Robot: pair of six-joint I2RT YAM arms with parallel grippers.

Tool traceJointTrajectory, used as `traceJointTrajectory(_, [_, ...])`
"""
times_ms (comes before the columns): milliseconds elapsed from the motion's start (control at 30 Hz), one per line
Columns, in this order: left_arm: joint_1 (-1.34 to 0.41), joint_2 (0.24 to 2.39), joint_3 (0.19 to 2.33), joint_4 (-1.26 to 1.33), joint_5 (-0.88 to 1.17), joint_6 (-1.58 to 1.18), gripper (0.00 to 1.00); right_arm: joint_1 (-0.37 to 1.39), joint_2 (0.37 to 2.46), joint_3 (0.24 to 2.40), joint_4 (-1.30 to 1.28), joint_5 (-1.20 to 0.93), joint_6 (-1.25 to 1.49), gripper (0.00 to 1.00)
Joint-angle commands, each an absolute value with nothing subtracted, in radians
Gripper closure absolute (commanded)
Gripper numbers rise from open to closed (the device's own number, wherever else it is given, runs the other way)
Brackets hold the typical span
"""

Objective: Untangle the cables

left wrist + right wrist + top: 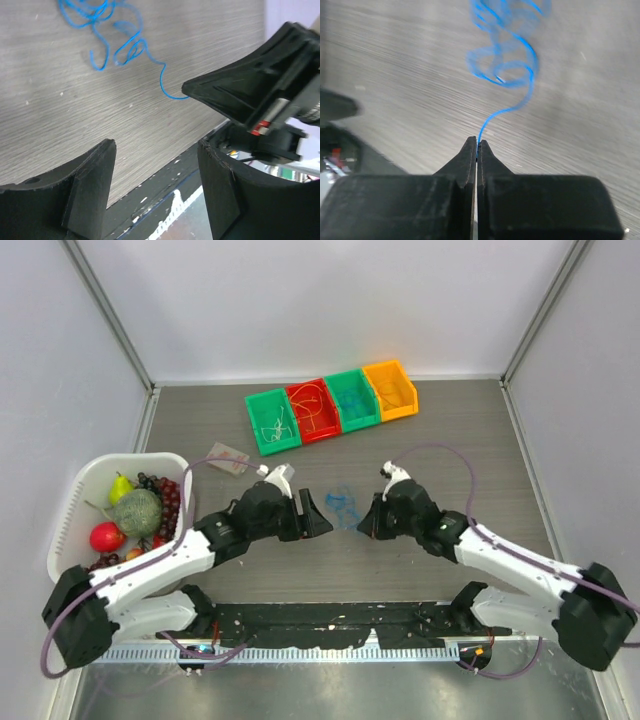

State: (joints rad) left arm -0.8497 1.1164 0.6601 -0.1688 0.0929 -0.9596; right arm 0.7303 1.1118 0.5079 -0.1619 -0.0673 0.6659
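A thin blue cable (343,505) lies in a loose tangle on the table between my two grippers. My right gripper (365,521) is shut on one end of it; in the right wrist view the blue cable (506,75) runs up from my pinched gripper (478,143) into curls. My left gripper (318,517) is open and empty just left of the tangle. In the left wrist view my gripper (157,150) is wide apart, the blue cable (107,35) lies at the top, and its end reaches the right gripper. Other thin cables lie in the green bin (272,420) and the red bin (312,409).
Four bins stand in a row at the back: green, red, teal (352,398) and orange (391,389). A white basket (78,502) of fruit stands at the left. A small clear bag (228,457) lies beside it. A black rail (330,620) runs along the near edge.
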Motion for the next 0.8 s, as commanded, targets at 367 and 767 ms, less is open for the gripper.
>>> traceJointTrajectory(367, [-0.85, 0.614, 0.736, -0.052, 0.043, -0.701, 0.17, 0.752, 0.985, 1.34, -0.295, -0.282, 0.541, 0.99])
traceJointTrajectory(767, [-0.85, 0.871, 0.989, 0.034, 0.172, -0.417, 0.11, 0.752, 1.074, 1.463, -0.196, -0.38, 0.652, 0.99])
